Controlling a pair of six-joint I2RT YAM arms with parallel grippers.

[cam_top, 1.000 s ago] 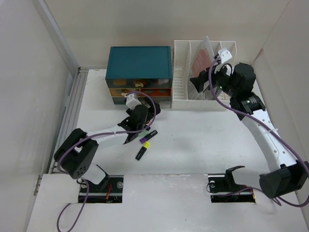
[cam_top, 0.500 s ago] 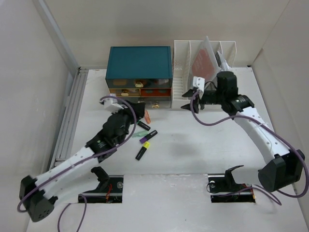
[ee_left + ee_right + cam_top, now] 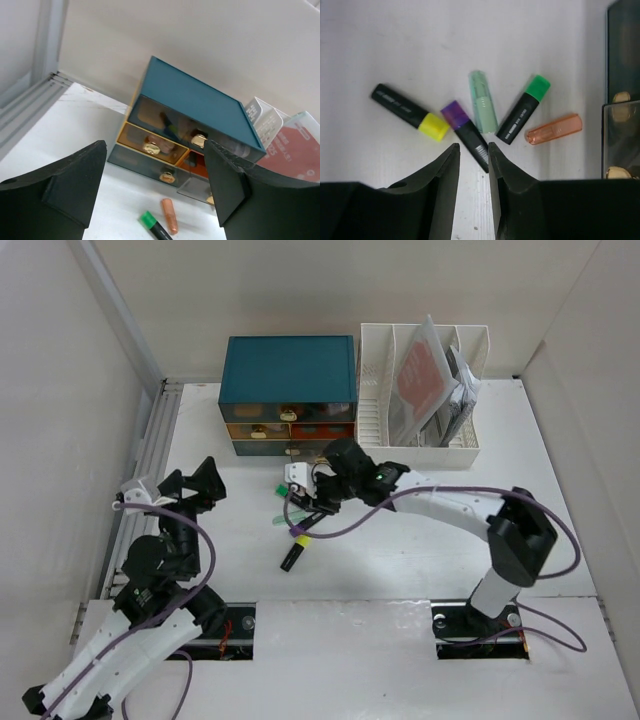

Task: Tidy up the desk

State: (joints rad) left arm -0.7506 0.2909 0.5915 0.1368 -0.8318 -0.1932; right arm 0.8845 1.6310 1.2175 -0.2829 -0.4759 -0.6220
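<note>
Right jaws sit low over the bench (image 3: 395, 40), standing close together with only a narrow slit between them and nothing visibly pinched. The black tail of the purple-capped highlighter (image 3: 465, 129) runs into that slit from ahead; cannot tell whether the tips touch it. The other pens fan out flat on the bench just ahead of the tips, as the right wrist view shows them. The yellow-capped black highlighter (image 3: 409, 112) lies off to the left and the pale green highlighter (image 3: 483, 101) straight ahead. The green-capped black highlighter (image 3: 522, 116) lies ahead and right. The translucent orange highlighter (image 3: 554, 129) lies farthest right, near the teal drawer box (image 3: 622, 45). Left jaws are spread wide with nothing between them, pointing toward the drawer box front, which stands well apart from them. Bare white bench fills the gap ahead of them, with the green cap and the orange highlighter lying between jaws and box. From overhead, the left jaws are over the left part of the bench, well apart from the pen cluster under the right jaws. The white slotted file rack (image 3: 375, 400) stands just beside the box, beyond the right jaws.
</note>
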